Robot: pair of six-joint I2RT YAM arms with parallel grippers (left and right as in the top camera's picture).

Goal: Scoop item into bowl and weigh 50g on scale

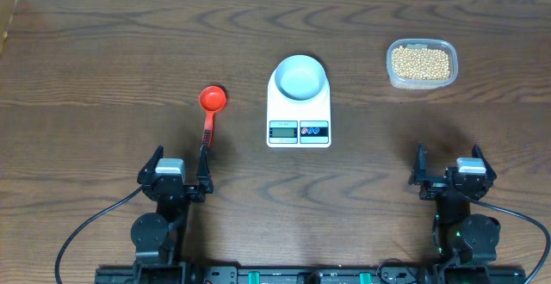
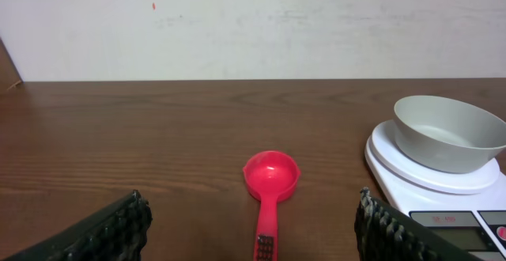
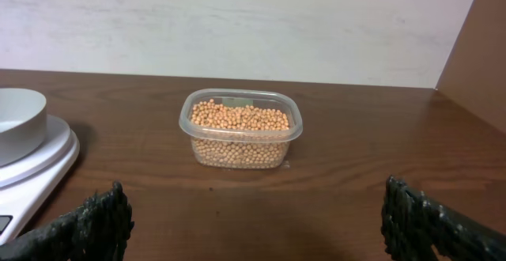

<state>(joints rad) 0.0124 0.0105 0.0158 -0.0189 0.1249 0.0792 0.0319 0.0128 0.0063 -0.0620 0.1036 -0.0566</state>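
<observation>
The grey bowl (image 1: 300, 77) stands empty on the white scale (image 1: 298, 116) at the table's middle; the bowl (image 2: 447, 132) and the scale (image 2: 431, 183) also show in the left wrist view. Tan-yellow beans (image 1: 420, 61) fill a clear plastic tub (image 1: 421, 81) at the far right, and the beans (image 3: 240, 119) also show in the right wrist view. A red scoop (image 1: 210, 110) lies left of the scale, handle toward me. My left gripper (image 1: 180, 173) is open and empty, with the scoop's handle (image 2: 265, 237) just beyond its fingers. My right gripper (image 1: 451, 169) is open and empty, well short of the tub.
The scale's edge (image 3: 32, 174) and the bowl (image 3: 20, 122) lie at the left of the right wrist view. A pale wall runs along the table's far edge. A brown panel stands at the far left corner (image 1: 7, 13).
</observation>
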